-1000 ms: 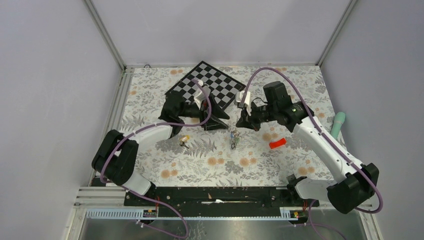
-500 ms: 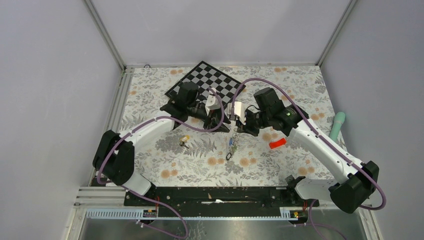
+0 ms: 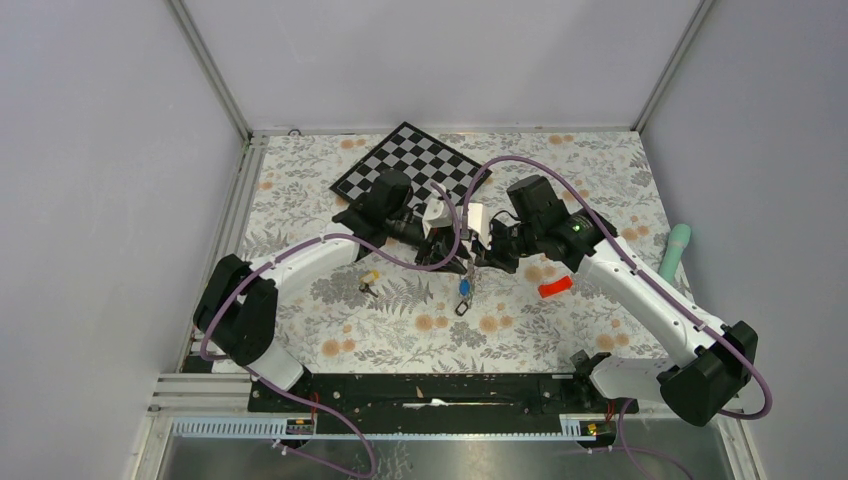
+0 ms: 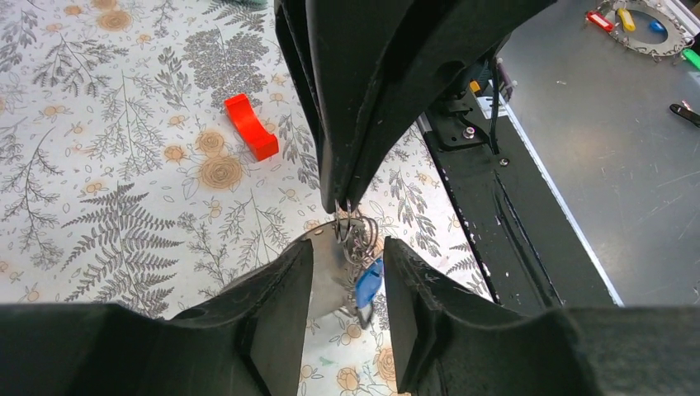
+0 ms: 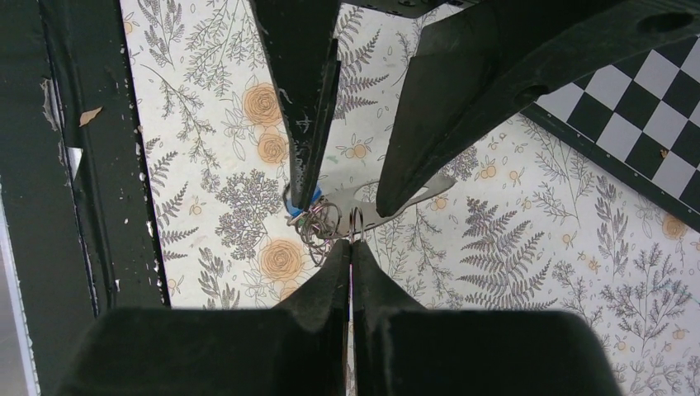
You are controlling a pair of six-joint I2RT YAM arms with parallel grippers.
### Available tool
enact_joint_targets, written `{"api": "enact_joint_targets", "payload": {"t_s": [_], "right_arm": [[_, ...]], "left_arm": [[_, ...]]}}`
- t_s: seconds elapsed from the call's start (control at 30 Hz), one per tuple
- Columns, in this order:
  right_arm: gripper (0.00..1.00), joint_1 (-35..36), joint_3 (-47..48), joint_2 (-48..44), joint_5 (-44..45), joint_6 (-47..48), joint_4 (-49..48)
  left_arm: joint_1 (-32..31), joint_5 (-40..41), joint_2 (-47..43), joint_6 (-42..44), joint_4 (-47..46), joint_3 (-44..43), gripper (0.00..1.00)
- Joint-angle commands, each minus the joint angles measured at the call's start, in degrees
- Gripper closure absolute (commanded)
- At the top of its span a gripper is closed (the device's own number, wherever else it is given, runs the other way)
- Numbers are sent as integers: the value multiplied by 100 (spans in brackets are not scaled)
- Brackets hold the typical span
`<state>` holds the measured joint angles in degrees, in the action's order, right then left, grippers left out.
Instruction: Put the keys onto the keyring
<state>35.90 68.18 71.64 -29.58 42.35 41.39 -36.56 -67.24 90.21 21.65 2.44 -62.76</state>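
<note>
My right gripper [image 3: 476, 260] is shut on a thin wire ring of the grey metal keyring [image 5: 413, 194] and holds it hanging above the floral table. A blue-tagged key [image 3: 465, 288] and several wire rings dangle from it. My left gripper [image 3: 447, 252] is open, its fingers [image 4: 276, 318] on either side of the hanging keyring [image 4: 328, 264] and blue tag [image 4: 369, 280]. In the right wrist view my right gripper [image 5: 351, 246] pinches the ring between the left arm's two fingers [image 5: 309, 124]. A yellow-tagged key [image 3: 369, 280] lies alone on the table to the left.
A checkerboard [image 3: 415, 168] lies at the back, just behind both grippers. A red curved piece [image 3: 555, 288] and a teal handle [image 3: 677, 250] lie to the right. Another ring with coloured tags [image 4: 652, 25] lies on the grey metal beyond the black rail [image 4: 495, 190].
The right gripper has lowered the hanging keyring a little. The left gripper has moved right toward it and now straddles the keyring.
</note>
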Motion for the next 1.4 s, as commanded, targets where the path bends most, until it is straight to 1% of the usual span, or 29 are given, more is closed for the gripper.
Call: {"api": "enact_joint_targets", "payload": {"t_s": [0.0,0.13,0.53,1.07,1.1,1.13,1.2,1.27,1.3,1.33,1.37], "right_arm": [[100,55,145,2,-169,-94,-110],[100,54,130,33,-221,-138,-132],[100,53,157,78,-283,-253,-168],[100,54,178,162,-270,-436,-251],[100,56,166,170,-256,-464,-271],[100,50,161,168,-248,-498,-300],[99,55,140,143,-220,-574,-366],[88,44,92,80,-144,-655,-471],[82,34,57,41,-94,-706,-536],[76,5,22,-10,-49,-767,-612],[72,-48,-9,-64,-59,-817,-693]], "left_arm": [[-18,-95,-8,-118,-436,-195,59],[-34,-139,3,-271,-566,-192,62],[-131,-178,34,-336,-600,-203,70],[-201,-291,70,-816,-1046,-130,94],[-199,-325,62,-898,-1166,-102,98],[-202,-351,60,-1003,-1296,-59,100],[-198,-440,27,-1308,-1672,61,100],[-183,-519,-18,-1894,-2299,286,100],[-152,-560,-35,-2305,-2801,439,100],[-115,-584,-57,-2883,-3476,627,100],[-59,-574,-58,-3579,-4418,844,100]]}}
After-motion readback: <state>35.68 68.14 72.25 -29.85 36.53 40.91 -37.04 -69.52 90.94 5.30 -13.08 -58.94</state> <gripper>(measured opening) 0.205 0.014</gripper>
